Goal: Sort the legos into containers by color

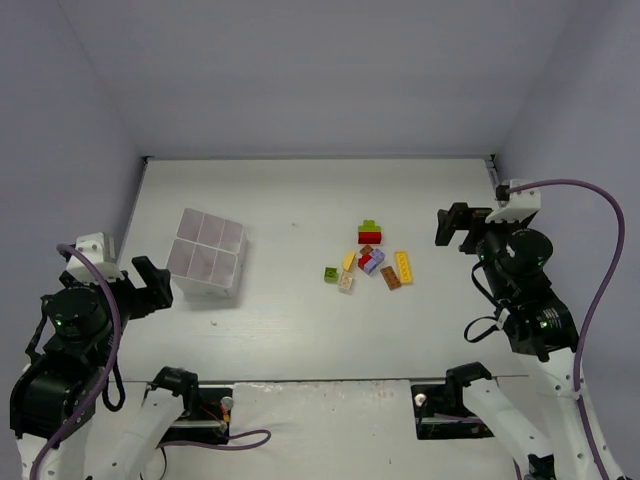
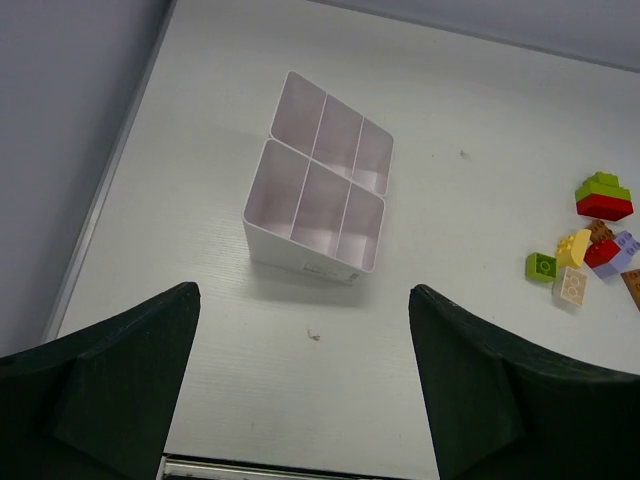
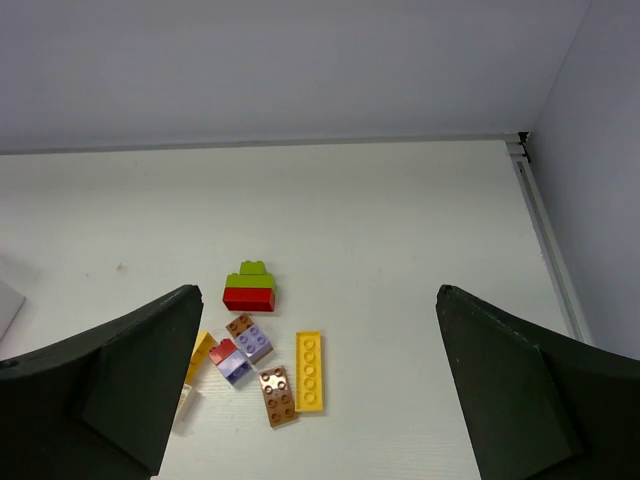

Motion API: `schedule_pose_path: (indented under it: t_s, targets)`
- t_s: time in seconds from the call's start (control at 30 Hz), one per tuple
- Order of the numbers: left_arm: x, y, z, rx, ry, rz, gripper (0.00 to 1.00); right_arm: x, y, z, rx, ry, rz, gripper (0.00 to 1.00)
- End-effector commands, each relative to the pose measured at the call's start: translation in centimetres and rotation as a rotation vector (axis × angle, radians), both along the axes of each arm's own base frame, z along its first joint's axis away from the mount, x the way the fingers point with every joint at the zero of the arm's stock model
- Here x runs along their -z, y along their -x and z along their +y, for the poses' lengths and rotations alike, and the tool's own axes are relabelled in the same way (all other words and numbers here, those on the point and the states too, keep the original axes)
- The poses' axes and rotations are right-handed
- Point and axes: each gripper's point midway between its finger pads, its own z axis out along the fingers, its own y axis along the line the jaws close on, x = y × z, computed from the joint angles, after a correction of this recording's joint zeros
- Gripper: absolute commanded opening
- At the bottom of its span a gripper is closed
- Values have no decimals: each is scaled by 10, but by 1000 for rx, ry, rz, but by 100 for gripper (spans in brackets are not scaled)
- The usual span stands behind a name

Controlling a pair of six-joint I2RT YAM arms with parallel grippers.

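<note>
I see both arms raised, left gripper (image 1: 142, 285) at 9 o'clock facing the tray (image 1: 205, 283), right gripper (image 1: 460, 228) at 3 o'clock facing the legos (image 1: 368, 260), each spread wide, empty.

Overhead and wrist views sharing legos (image 1: 371, 262)

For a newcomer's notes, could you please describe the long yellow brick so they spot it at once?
Look right of the white tray to the central brick cluster. The yellow brick lies on that cluster's right edge, next to a brown plate. It is the longest piece there, and flat.
</note>
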Motion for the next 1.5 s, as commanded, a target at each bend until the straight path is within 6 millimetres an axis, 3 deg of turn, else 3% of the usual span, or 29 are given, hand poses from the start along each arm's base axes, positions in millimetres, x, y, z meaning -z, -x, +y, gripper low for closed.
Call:
schedule_pose_path:
  t_s: [0.0, 0.2, 0.43, 0.53, 0.63, 0.7, 0.73, 0.8, 0.87, 1.07, 1.2, 1.23, 1.3, 1.33, 1.47]
  targets:
    - [-9, -12, -6, 9, 23, -25, 79, -28, -6, 0, 13, -29, -91, 100]
    - [-8, -15, -11, 34, 30, -14, 79, -24, -3, 1, 7, -52, -90, 100]
    - [-11, -43, -43, 153, 86, 68, 78, -14, -10, 1, 25, -66, -55, 100]
    - [-8, -56, -68, 238, 152, 137, 78, -8, -11, -1, 44, -75, -37, 100]
    - [12, -81, -111, 345, 255, 268, 77, -2, -13, 1, 45, -82, -10, 100]
    - [16, -93, -130, 369, 249, 271, 77, 4, -15, 0, 59, -86, 12, 100]
    - [24, -94, -154, 420, 230, 301, 77, 6, -16, 0, 61, -95, 23, 100]
    - [25, -105, -174, 426, 197, 280, 77, 11, -17, 1, 62, -102, 41, 100]
    - [41, -108, -209, 481, 190, 331, 77, 17, -18, 3, 67, -121, 62, 100]
    - [95, -128, -272, 432, 191, 457, 70, 30, -17, 9, 53, -169, 108, 100]
    - [123, -143, -293, 364, 186, 498, 70, 34, -15, 9, 59, -183, 123, 100]
    - [138, -146, -299, 355, 168, 525, 70, 35, -14, 9, 60, -183, 126, 100]
    - [141, -152, -311, 363, 156, 516, 70, 36, -12, 10, 55, -187, 133, 100]
    - [154, -156, -316, 358, 130, 540, 69, 38, -11, 10, 53, -184, 139, 99]
    - [175, -167, -331, 353, 106, 572, 69, 40, -8, 11, 49, -191, 147, 99]
